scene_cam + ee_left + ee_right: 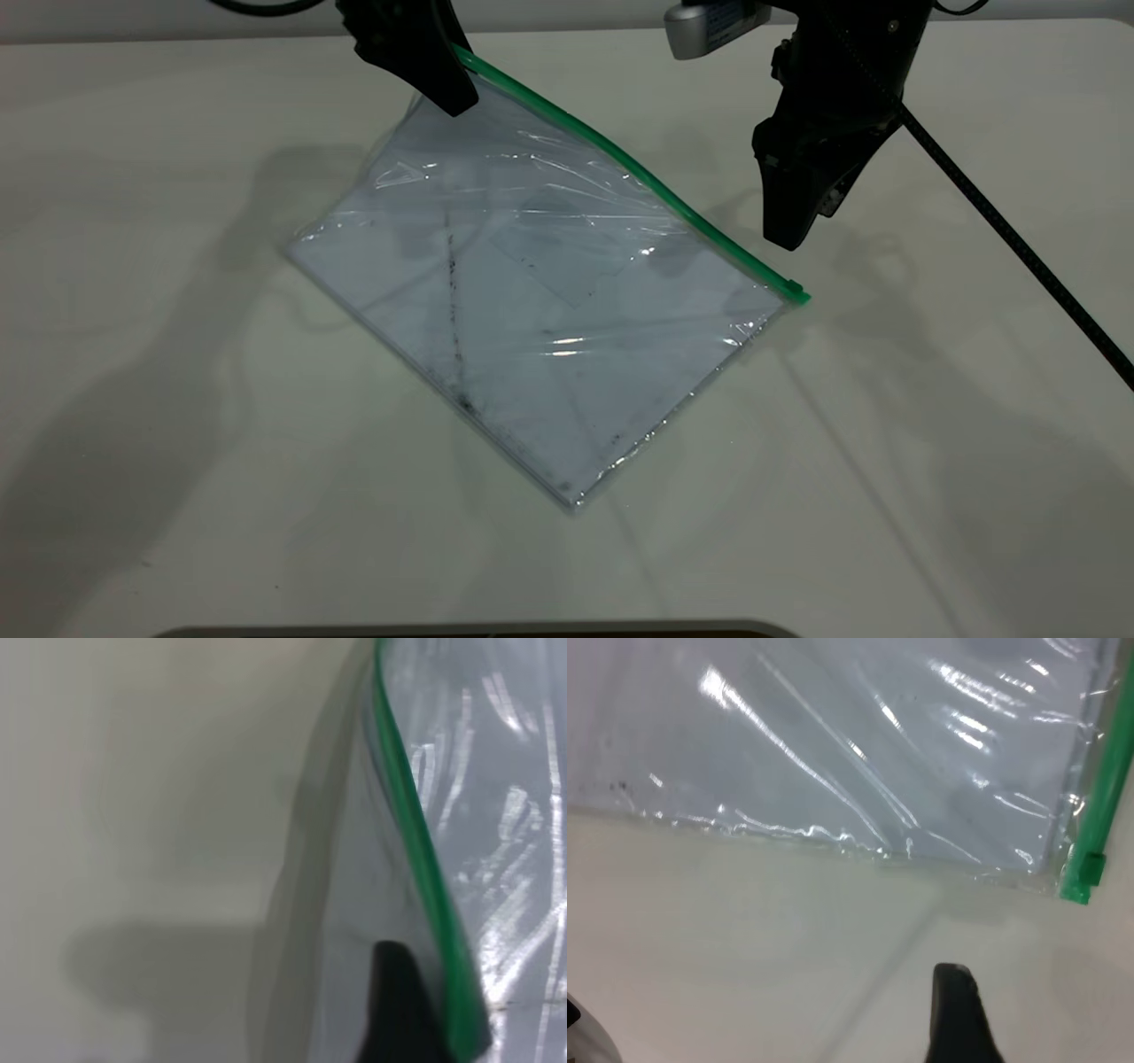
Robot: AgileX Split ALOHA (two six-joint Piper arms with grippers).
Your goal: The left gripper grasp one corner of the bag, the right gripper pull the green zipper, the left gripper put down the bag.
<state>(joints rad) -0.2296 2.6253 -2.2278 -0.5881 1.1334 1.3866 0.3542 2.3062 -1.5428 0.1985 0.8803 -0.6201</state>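
Observation:
The bag point(540, 301), a clear pouch with a smudged white sheet inside, lies slanted on the table with its far left end raised. The green zipper point(638, 177) runs along its far edge, and the small slider tab point(795, 290) sits at the right end. My left gripper point(447, 89) is opening at the corner of the bag point(465, 66) where the green strip ends; in the left wrist view one black finger point(399, 1010) shows beside the strip point(416, 842). My right gripper point(806, 230) hangs open just above and right of the slider, touching nothing. Its finger point(957, 1014) is short of the slider point(1085, 870).
The bag rests on a plain white table point(930, 461). A black braided cable point(1019, 248) trails from the right gripper toward the right edge. A dark rim point(478, 631) shows at the near edge of the table.

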